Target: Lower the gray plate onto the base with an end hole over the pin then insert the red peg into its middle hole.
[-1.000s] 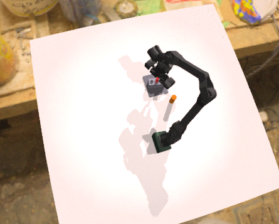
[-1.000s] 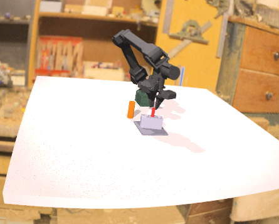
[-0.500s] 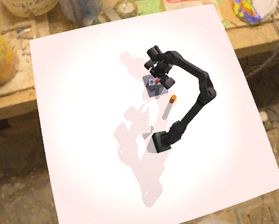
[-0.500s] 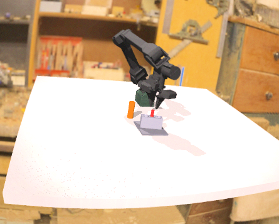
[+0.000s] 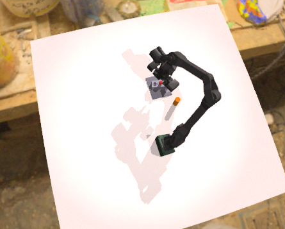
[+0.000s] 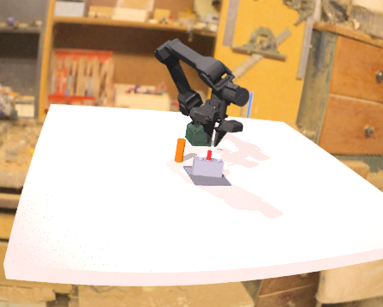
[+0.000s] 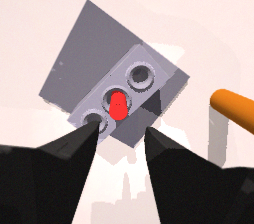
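Observation:
The gray plate (image 5: 154, 84) (image 6: 207, 168) (image 7: 122, 80) rests on the dark gray base (image 5: 157, 94) (image 6: 210, 181) (image 7: 83, 50). The red peg (image 5: 161, 81) (image 6: 209, 155) (image 7: 118, 107) stands upright in the plate's middle hole, with only its short top showing. My gripper (image 5: 165, 80) (image 6: 214, 143) (image 7: 122, 130) is open and hangs a little above the peg. Its fingertips are apart from the peg and hold nothing. In the wrist view the left fingertip covers part of the near end hole.
An orange cylinder (image 5: 177, 100) (image 6: 180, 150) (image 7: 238, 112) stands upright on the white table, near the base on the arm's side. The arm's green mount (image 5: 164, 145) (image 6: 197, 134) sits farther back. Workshop clutter lies beyond the table edges.

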### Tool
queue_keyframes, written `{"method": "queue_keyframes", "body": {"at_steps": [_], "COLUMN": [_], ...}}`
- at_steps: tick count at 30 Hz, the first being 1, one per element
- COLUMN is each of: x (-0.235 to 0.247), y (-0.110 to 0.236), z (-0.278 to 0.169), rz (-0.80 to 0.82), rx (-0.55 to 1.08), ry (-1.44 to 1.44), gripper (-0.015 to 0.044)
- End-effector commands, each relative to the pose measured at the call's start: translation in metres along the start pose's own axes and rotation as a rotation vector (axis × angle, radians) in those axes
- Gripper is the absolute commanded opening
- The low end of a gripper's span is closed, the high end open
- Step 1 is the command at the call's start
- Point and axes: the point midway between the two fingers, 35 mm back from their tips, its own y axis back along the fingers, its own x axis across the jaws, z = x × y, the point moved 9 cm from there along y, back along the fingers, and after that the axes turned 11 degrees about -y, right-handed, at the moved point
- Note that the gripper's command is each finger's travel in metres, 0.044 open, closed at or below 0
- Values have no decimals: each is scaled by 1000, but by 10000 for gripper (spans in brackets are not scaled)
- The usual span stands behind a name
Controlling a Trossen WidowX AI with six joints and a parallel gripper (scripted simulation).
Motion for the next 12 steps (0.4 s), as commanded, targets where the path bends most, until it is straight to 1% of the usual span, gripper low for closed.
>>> {"method": "queue_keyframes", "body": {"at_steps": [1,12], "x": [0,-3], "y": [3,9], "z": [0,-1], "rz": [4,4], "rx": [0,0], "ry": [-6,-6], "gripper": [150,150]}}
